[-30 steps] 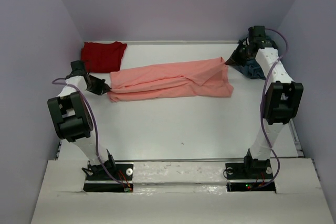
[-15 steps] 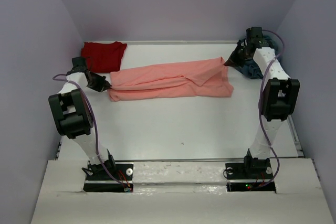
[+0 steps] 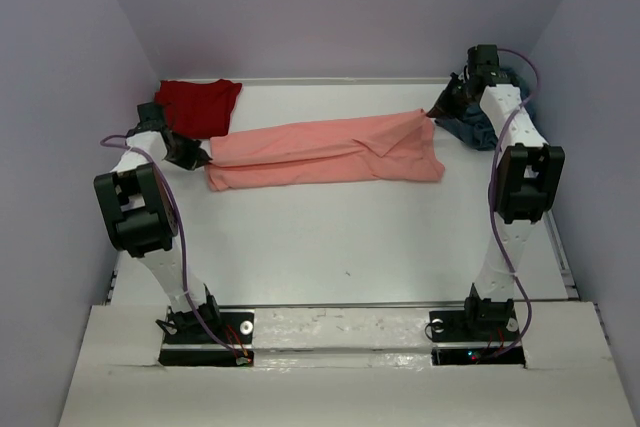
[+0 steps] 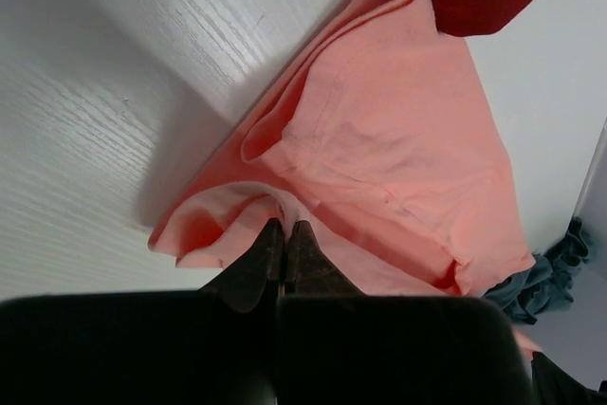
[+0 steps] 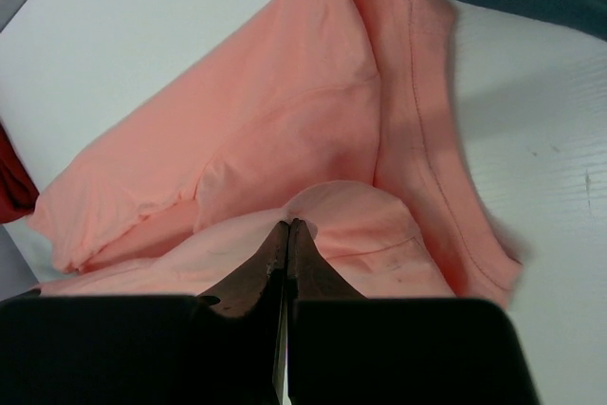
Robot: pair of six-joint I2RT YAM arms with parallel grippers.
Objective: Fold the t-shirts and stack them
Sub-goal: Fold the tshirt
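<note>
The left hand is clenched on the salmon-pink shirt. Its two dark fingers are pressed together with a ridge of the cloth's left end pinched between them. Around that grip the fabric bunches into loose folds, with a rolled hem curling just beside the fingertips.

The right hand is likewise clenched on the same shirt. Its fingers meet on a raised hump of cloth at the shirt's far right corner. From the overhead view, that corner rises to a small peak at the fingertips.

Between the two hands the salmon-pink shirt lies stretched sideways across the far half of the worktop as a long, narrow, creased band. Its right end is wider, with a flap falling toward the near side.

The dark red shirt lies crumpled in the far left corner, and its edge touches the pink shirt's left end just beyond the left hand. The teal-blue shirt sits heaped in the far right corner, close behind the right hand and partly hidden by that arm.
</note>
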